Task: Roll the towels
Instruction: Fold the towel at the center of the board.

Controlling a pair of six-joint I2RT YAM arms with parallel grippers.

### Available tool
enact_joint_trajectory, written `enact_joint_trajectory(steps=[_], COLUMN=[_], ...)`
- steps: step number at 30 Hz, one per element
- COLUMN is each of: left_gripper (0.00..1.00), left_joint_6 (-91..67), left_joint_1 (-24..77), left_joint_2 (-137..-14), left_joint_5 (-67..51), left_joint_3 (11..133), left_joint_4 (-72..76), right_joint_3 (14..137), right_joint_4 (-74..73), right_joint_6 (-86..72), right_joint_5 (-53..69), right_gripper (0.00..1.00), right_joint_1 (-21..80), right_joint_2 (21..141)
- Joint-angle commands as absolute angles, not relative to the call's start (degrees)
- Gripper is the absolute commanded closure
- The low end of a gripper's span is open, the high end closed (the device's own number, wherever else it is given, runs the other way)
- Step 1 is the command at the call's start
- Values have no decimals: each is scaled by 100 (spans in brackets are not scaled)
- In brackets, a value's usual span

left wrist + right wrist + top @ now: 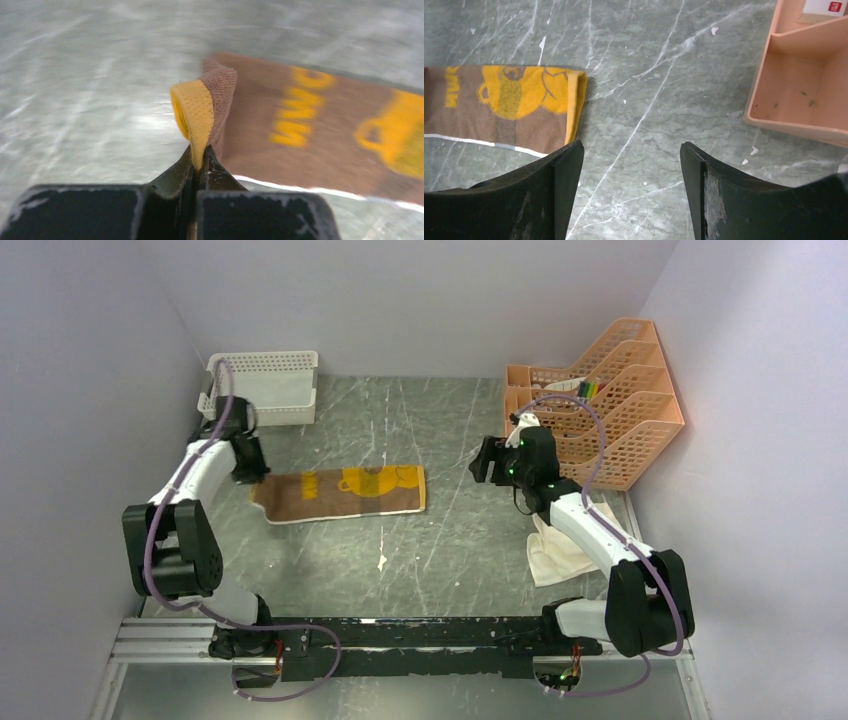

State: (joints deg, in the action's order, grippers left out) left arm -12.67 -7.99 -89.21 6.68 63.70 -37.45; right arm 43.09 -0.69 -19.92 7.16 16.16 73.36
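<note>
The mustard-yellow and brown towel (345,492) lies on the grey marbled tabletop (440,550), left of the middle, its long side running from left to right. The left gripper (200,159) is pressed together on the left short end of this towel, pinching the hem between its fingertips. The pinched end stands up off the tabletop and curls over, showing a yellow face against the brown one. The rest of the towel lies flat, with yellow lettering and a yellow cup-like figure on brown, and a white stripe along the near long edge.

The right gripper (630,147) hangs over bare tabletop just beyond the towel's right end, its fingers spread wide with nothing between them. The cream towel (560,552) lies crumpled near the right edge of the tabletop, partly under the right arm and well apart from the first towel.

A white lattice basket (270,380) stands in the far left corner. An orange lattice file rack (620,410) stands in the far right corner, with a few coloured items in one of its slots
</note>
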Motion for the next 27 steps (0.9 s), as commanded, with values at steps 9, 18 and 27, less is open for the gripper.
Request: enact_joint_trajectory(steps=[9,18,27], left_gripper=[93,93,93], left_joint_6=[-2573,-2852,-3060], left_joint_1=[2110,3119,3394], left_joint_2=[-10371,-11747,-12198], left_joint_5=[-594,-684,-920], left_joint_3=[7874,9026,9517], left_joint_4=[-3619,-3691,-3606], right_joint_3=[4474,4448,4375], right_joint_4=[-312,-472,-440], right_joint_6=[-1896,-1789,-1782], right_joint_5=[856,886,996], right_gripper=[29,29,29], right_joint_1=[1679,1679,1682], right_joint_2=[7365,7357,7471])
